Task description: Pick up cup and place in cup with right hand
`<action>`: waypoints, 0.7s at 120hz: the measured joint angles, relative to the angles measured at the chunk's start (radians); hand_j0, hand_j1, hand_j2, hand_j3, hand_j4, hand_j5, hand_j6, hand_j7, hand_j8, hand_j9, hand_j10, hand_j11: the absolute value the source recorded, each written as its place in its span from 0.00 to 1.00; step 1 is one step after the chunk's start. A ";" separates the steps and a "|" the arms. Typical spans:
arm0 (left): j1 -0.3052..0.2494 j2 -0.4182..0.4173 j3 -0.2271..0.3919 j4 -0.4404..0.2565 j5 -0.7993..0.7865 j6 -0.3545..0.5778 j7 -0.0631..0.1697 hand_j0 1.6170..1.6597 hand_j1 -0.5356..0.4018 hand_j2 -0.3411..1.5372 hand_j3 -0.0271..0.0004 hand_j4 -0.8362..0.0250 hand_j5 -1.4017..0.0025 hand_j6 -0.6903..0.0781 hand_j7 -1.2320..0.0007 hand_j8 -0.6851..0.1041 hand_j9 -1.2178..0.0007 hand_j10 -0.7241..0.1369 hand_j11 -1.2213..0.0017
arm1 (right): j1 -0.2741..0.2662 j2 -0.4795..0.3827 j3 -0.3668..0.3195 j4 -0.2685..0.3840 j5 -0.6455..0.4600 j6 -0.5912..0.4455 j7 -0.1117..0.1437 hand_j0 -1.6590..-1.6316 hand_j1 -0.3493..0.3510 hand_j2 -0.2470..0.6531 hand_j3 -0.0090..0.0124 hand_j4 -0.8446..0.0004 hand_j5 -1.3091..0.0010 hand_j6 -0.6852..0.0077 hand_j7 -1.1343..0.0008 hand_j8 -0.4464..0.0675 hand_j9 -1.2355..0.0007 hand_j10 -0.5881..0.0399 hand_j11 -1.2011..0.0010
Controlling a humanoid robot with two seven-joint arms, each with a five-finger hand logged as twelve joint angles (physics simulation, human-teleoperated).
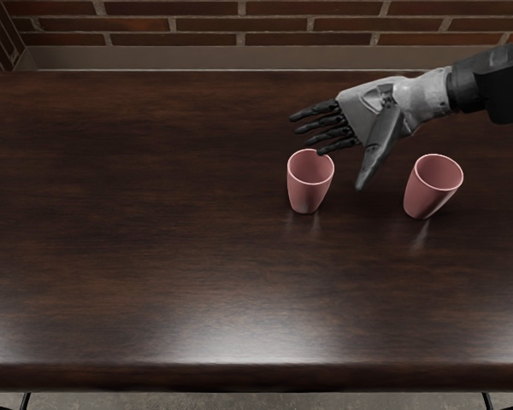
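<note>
My right hand [342, 156] reaches in from the picture's right edge, its fingers spread and holding nothing. Its fingertips overlap the back rim of one pink cup [308, 190] in the view; whether they touch it I cannot tell. The thumb points down toward the front, in the gap between the two cups. A second pink cup [427, 195] stands upright to the right, in front of the wrist. Both cups have their mouths facing up.
The dark wooden table [154, 213] spans the view, with its front edge along the bottom. A brick wall [239, 24] rises behind the table's back edge.
</note>
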 joint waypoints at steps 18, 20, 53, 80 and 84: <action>0.000 0.000 0.000 0.000 0.000 0.000 0.000 0.96 0.94 0.18 0.98 0.97 0.99 0.89 0.99 0.86 0.99 0.84 0.99 | 0.016 0.029 -0.011 -0.001 -0.010 0.000 0.000 0.04 0.03 0.27 0.42 0.98 0.98 0.96 0.98 0.83 0.98 0.91 0.98; 0.000 0.000 0.000 0.000 0.000 0.000 0.000 0.96 0.94 0.18 0.98 0.97 0.99 0.89 1.00 0.86 0.99 0.84 0.99 | 0.022 0.033 -0.011 -0.003 -0.011 0.000 0.000 0.04 0.03 0.27 0.42 0.98 0.98 0.96 0.98 0.83 0.98 0.91 0.98; 0.000 0.000 0.000 0.000 0.000 0.000 0.000 0.96 0.94 0.18 0.99 0.97 0.99 0.89 1.00 0.86 1.00 0.84 0.99 | 0.229 0.240 -0.251 -0.094 -0.356 -0.302 0.000 0.04 0.03 0.27 0.42 0.97 0.98 0.96 0.98 0.83 0.98 0.90 0.98; 0.000 0.000 0.000 0.000 0.000 0.000 0.000 0.96 0.94 0.18 0.99 0.97 0.99 0.89 0.99 0.86 0.99 0.84 0.99 | 0.259 0.375 -0.431 -0.113 -0.438 -0.543 0.000 0.04 0.04 0.27 0.42 0.97 0.98 0.95 0.97 0.82 0.98 0.90 0.98; 0.000 0.000 0.000 0.000 0.000 0.000 0.000 0.96 0.94 0.18 0.99 0.97 0.99 0.89 0.99 0.86 0.99 0.84 0.99 | 0.261 0.392 -0.452 -0.113 -0.441 -0.566 0.000 0.04 0.04 0.27 0.42 0.97 0.98 0.95 0.97 0.82 0.98 0.90 0.98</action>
